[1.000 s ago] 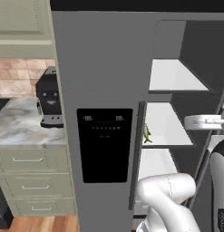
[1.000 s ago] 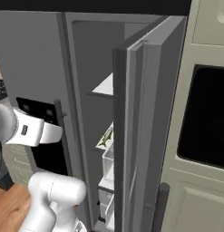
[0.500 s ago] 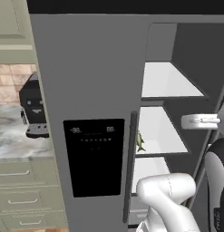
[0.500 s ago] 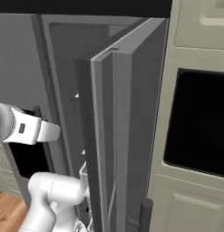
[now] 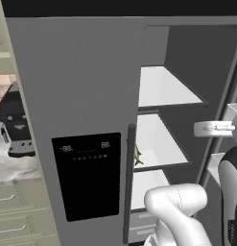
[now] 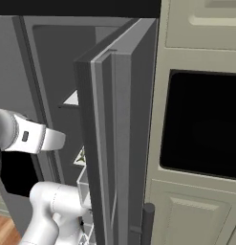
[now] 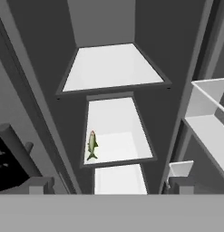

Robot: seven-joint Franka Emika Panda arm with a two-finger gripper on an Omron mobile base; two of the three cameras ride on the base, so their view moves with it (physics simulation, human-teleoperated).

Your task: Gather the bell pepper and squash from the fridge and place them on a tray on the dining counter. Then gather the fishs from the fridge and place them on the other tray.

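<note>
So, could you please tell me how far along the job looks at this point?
Done: the fridge's right door stands open, and no pepper or squash shows on the visible shelves. In hand: nothing; the open pincer faces the shelves. Left: one fish lies on the middle shelf, waiting to be carried to a tray.

Kitchen: fridge (image 5: 81, 96), wall oven (image 6: 200, 124)
</note>
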